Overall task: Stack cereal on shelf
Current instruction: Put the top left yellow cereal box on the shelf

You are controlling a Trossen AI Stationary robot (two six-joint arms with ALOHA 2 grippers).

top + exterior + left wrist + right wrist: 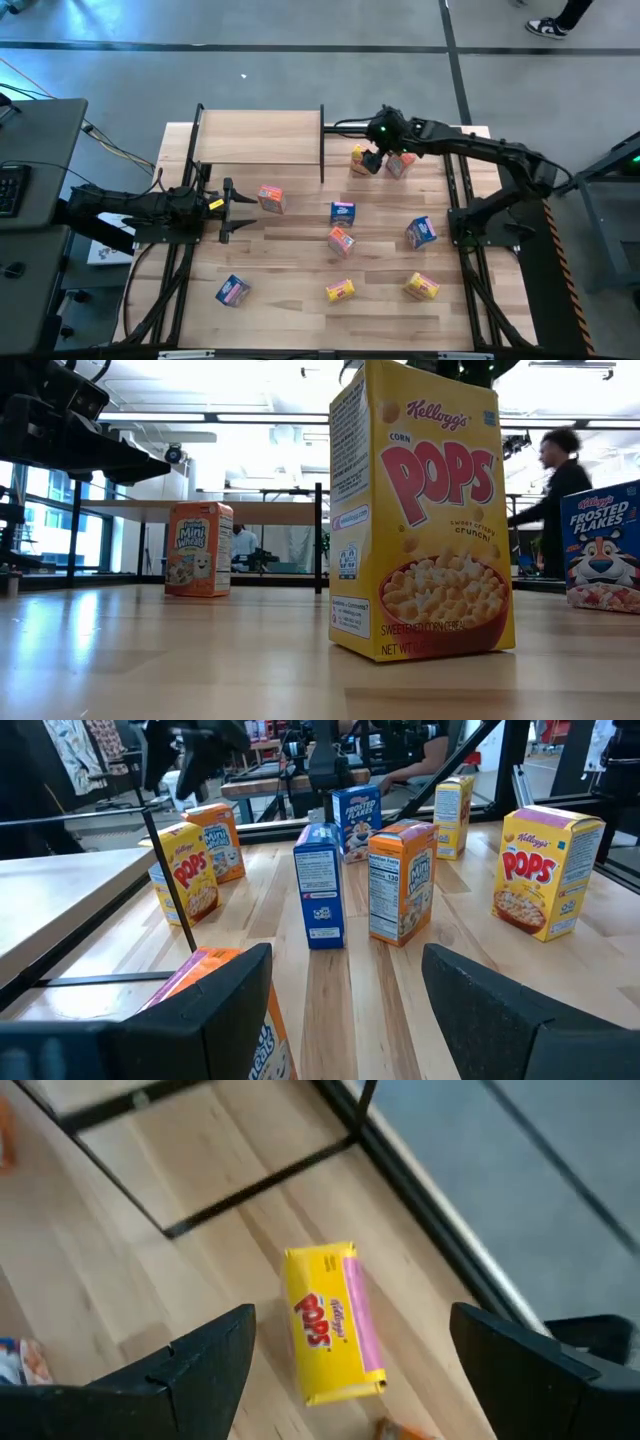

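While both dark two-finger grippers stand with fingers spread and nothing between them, the light-wood shelf board with thin black posts (260, 137) lies bare at the table's 11 o'clock. The right gripper (373, 160) hangs at about 1 o'clock, just off the shelf's right-hand post, poised above a small yellow cardboard Corn Pops box (331, 1323) standing upright below it; its wrist view shows that box centred between the wide-apart fingers (190, 1360), apart from both. An orange-red mini cereal box (399, 164) stands just beside the gripper, on its 3 o'clock side. The left gripper (243, 210) hovers at 9 o'clock, pointing toward 3 o'clock, its fingers parted; an orange-red Mini-Wheats box (270, 198) stands just beyond its tips, touching neither as far as can be told. The remaining boxes are scattered over the planked wooden tabletop (300, 290): a blue box (342, 212) and an orange-red box (341, 241) near centre, a blue box (421, 233) at 3 o'clock, a blue box (232, 291) at 7 o'clock, and two yellow boxes (340, 291) (421, 287) toward 5 o'clock.
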